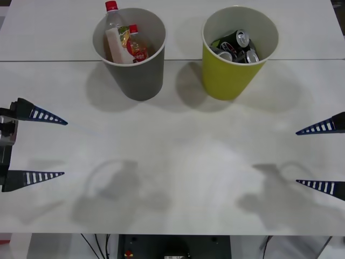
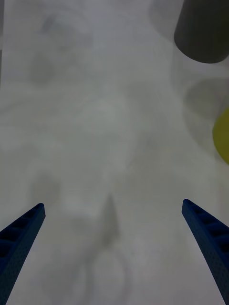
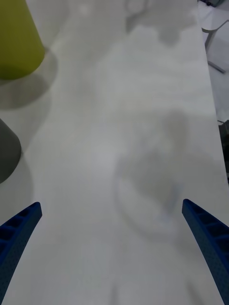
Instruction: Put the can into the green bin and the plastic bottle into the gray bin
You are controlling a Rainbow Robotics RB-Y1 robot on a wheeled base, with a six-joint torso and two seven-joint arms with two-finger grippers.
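We've got the bottle (image 1: pixel 116 38) sitting in the gray bin (image 1: pixel 135 75), cans (image 1: pixel 237 46) in the green bin (image 1: pixel 229 75). Left gripper (image 1: pixel 54 147) and right gripper (image 1: pixel 304 156) hover spread wide, holding nothing.

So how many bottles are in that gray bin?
2, both in the gray bin: the taller plastic bottle leaning at its left, and a shorter amber bottle beside it. More may lie hidden underneath.

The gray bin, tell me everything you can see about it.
The gray bin is a round, tapered, cup-shaped container with a pale rim, standing upright on the white table, to the left of the green bin and apart from it. Inside it lean the plastic bottle, red cap poking above the rim, and a shorter amber bottle.
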